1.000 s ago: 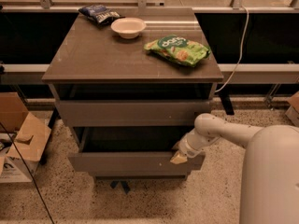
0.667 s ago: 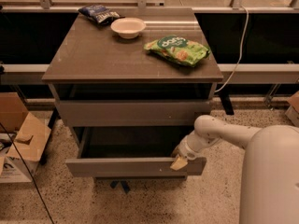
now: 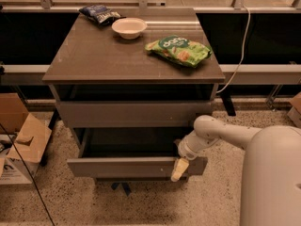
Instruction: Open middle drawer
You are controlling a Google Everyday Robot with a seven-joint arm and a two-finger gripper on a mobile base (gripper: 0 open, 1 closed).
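Note:
The middle drawer (image 3: 122,167) is a wide grey-brown drawer with a plain flat front. It stands pulled partway out of the cabinet, and its dark interior (image 3: 127,144) shows behind the front panel. My gripper (image 3: 179,166) is at the right end of that front panel, over its top edge. One cream finger (image 3: 178,170) hangs down the outer face and the other is hidden behind the panel. My white arm (image 3: 221,133) reaches in from the right. The drawer front above (image 3: 131,113) is closed. The bottom drawer is hidden under the open one.
On the cabinet top (image 3: 94,55) lie a green snack bag (image 3: 178,51), a white bowl (image 3: 129,27) and a dark blue bag (image 3: 99,13). Open cardboard boxes (image 3: 19,135) sit on the floor at left. A cable (image 3: 241,46) hangs at right. My white body (image 3: 275,178) fills the lower right.
The middle drawer has stayed about where it was, and my gripper has opened at the right end of its front.

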